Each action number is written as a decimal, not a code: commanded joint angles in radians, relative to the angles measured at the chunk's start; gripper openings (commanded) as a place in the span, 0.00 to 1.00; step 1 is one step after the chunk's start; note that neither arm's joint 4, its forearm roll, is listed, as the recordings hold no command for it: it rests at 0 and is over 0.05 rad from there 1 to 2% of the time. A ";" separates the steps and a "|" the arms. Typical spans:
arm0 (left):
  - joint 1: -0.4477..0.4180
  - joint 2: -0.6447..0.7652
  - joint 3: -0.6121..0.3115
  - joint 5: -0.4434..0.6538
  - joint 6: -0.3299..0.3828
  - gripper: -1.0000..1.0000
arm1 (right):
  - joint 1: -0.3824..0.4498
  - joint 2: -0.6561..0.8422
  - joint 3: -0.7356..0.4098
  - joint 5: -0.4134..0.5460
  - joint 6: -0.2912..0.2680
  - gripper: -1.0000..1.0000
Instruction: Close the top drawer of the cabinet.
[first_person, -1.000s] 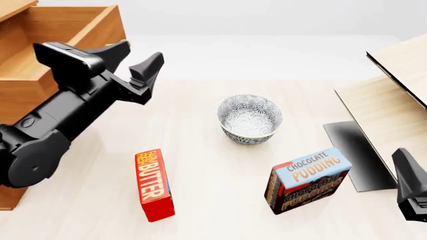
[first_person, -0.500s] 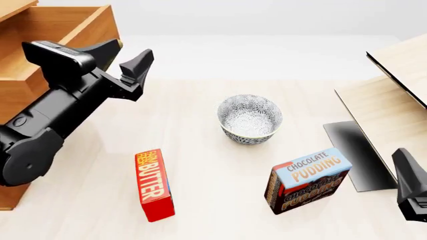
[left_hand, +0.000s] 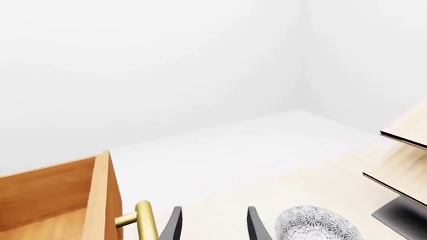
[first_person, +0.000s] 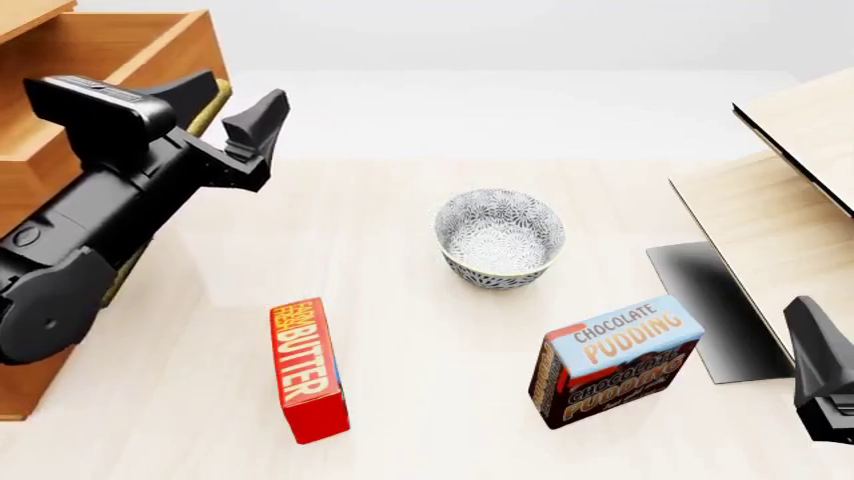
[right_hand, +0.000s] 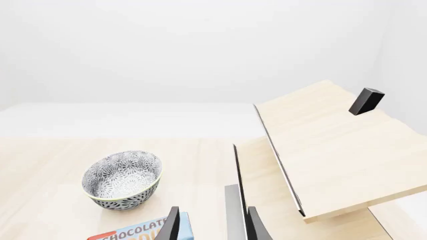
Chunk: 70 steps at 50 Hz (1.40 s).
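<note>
As your left arm presses toward the cabinet, read the moment this way:

Left pincer (first_person: 227, 105): spread and holding nothing; over the last second it has travelled away from the bowl and up against the drawer front, one finger now over the drawer's near corner.

Brass handle (left_hand: 142, 220): just beside the pincer's finger in the left wrist view, on the drawer side; from these views you cannot tell whether finger and bar actually touch.

Top drawer (first_person: 140, 55): right at the pincer's tips, part of its lighter inside visible; its front has receded toward the cabinet with the pincer, so your push looks to be working.

Cabinet (first_person: 27, 385): beyond and below the drawer, running off the frame edge behind your left arm.

Meaning for the task: closing seems under way, not finished. Keep the push square to the front, because a spread finger on a corner may slip off the wood.

Bowl (first_person: 499, 238): well apart from the left pincer, on the open counter (first_person: 400, 330), out of your path.

Butter box (first_person: 308, 369) and pudding box (first_person: 614, 358): further off still, unmoved.

Right pincer (right_hand: 210, 223): spread, empty, parked above the pudding box beside the pale furniture (right_hand: 333, 145); it has not stirred.
</note>
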 joint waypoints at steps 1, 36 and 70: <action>0.058 0.078 -0.002 0.007 0.009 1.00 | 0.000 0.000 0.000 0.000 0.000 1.00; 0.096 0.073 0.010 0.002 0.005 1.00 | 0.000 0.000 0.000 0.000 0.000 1.00; 0.163 0.099 0.028 -0.032 0.009 1.00 | 0.000 0.000 0.000 0.000 0.000 1.00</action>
